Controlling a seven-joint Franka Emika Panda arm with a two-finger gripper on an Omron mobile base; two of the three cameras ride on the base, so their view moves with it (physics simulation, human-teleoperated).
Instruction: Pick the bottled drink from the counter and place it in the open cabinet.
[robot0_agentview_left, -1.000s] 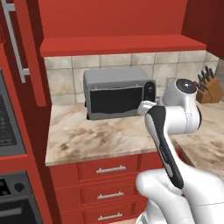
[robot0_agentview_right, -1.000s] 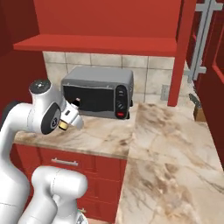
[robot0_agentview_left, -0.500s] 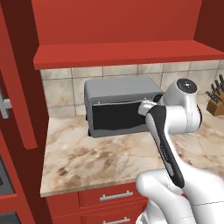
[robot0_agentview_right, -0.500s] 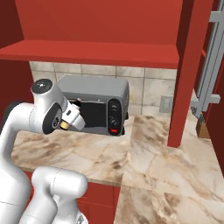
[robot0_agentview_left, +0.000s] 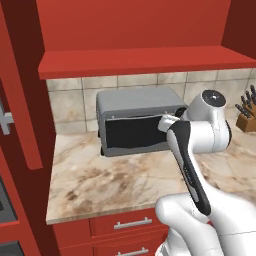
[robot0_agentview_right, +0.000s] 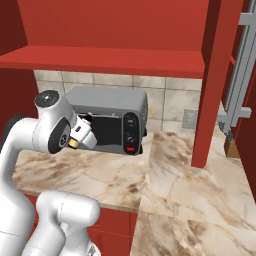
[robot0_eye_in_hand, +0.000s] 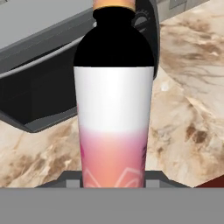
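My gripper (robot0_eye_in_hand: 113, 176) is shut on the bottled drink (robot0_eye_in_hand: 113, 109), a slim bottle with a black neck, a white band and a pink lower body. It is held in the air, above the counter (robot0_eye_in_hand: 192, 87) and in front of the toaster oven. From the right base view the gripper (robot0_agentview_right: 83, 132) sits at the oven's left front, with the bottle's black top (robot0_agentview_right: 88, 118) poking up beside it. The open cabinet's thick red bottom shelf (robot0_agentview_right: 105, 59) (robot0_agentview_left: 145, 62) runs above the hand. The marble counter (robot0_agentview_left: 110, 182) (robot0_agentview_right: 190, 175) lies well below.
A grey toaster oven (robot0_agentview_left: 135, 120) (robot0_agentview_right: 112, 117) stands against the tiled wall right behind the hand. A knife block (robot0_agentview_left: 247, 117) is at the far right. The red cabinet door with a silver handle (robot0_agentview_right: 242, 75) hangs open on the right, and red drawers (robot0_agentview_left: 125, 227) sit under the counter.
The whole picture has shifted: the camera has moved closer with my base, so the shelf and oven look larger. The bottle has stayed in the shut gripper throughout.
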